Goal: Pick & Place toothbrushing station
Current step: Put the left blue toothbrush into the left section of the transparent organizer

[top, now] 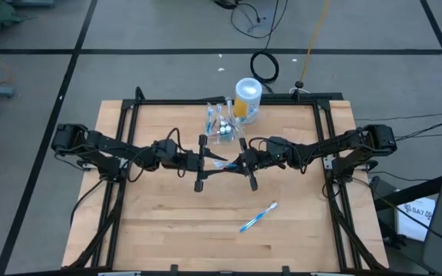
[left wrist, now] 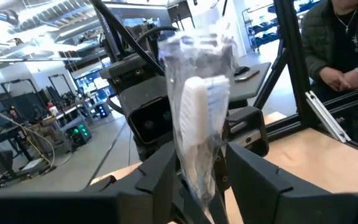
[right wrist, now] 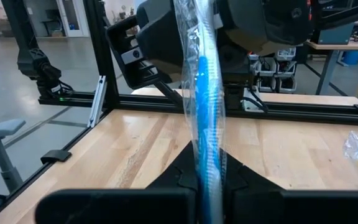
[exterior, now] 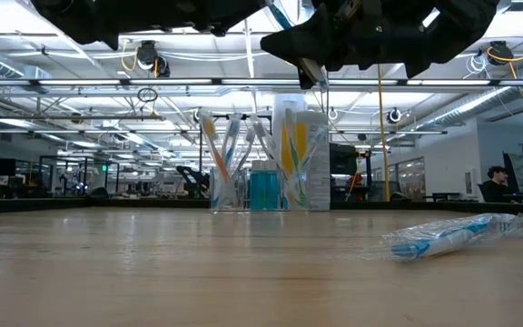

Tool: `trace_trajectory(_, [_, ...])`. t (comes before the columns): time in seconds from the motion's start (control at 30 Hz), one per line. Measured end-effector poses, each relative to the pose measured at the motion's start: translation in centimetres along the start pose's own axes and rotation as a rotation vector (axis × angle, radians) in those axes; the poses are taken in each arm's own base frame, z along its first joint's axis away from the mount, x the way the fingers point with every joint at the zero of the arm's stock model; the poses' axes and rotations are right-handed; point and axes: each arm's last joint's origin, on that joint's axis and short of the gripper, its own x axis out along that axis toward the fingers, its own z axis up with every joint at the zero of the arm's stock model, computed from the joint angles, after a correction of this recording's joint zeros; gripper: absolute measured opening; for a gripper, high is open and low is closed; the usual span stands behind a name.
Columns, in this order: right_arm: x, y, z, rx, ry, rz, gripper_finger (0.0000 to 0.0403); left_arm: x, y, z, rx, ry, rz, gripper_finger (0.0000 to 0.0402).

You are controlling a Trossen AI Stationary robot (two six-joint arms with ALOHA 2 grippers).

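A spare wrapped toothbrush (top: 258, 217) lies flat on the near part of the tabletop (top: 167, 238), well apart from both arms and untouched. Mid-tabletop, the two arms meet tip to tip, raised above the wood. The right end effector (top: 240, 162) is closed on a wrapped blue toothbrush (right wrist: 207, 112), which stands up from between its fingers in the right wrist view. The left end effector (top: 208, 159) has its fingers (left wrist: 160, 171) part-way apart on either side of that same toothbrush's white head end, still in its clear wrapper; whether they already pinch it cannot be told, so the left state is unclear. This reads as a mid-air handover or re-grip of the brush between the arms, with the placing step not yet done. Farther back, near the far edge, stands the toothbrushing station (top: 222, 124), a clear cup already holding several brushes fanned out, with a small blue item inside it in the low view. Just beside it, touching or nearly so, is the yellow container (top: 247, 98) with the white-blue lid. A person (left wrist: 347, 43) sits beyond the tabletop frame in the left wrist view. Next move likely calls for one arm to secure the brush firmly, the other to let go, then a carry back to the cup and a near-upright drop into a gap between the brushes already there, without knocking the cup or the yellow container.
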Motion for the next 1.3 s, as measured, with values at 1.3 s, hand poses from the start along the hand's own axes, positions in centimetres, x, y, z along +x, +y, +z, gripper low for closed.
trace_trajectory(1.3, [-0.2,-0.7,-1.5,0.139,0.140,-0.270,0.0106,-0.2,1.0,-1.6,-0.029,0.183,0.166,0.0009])
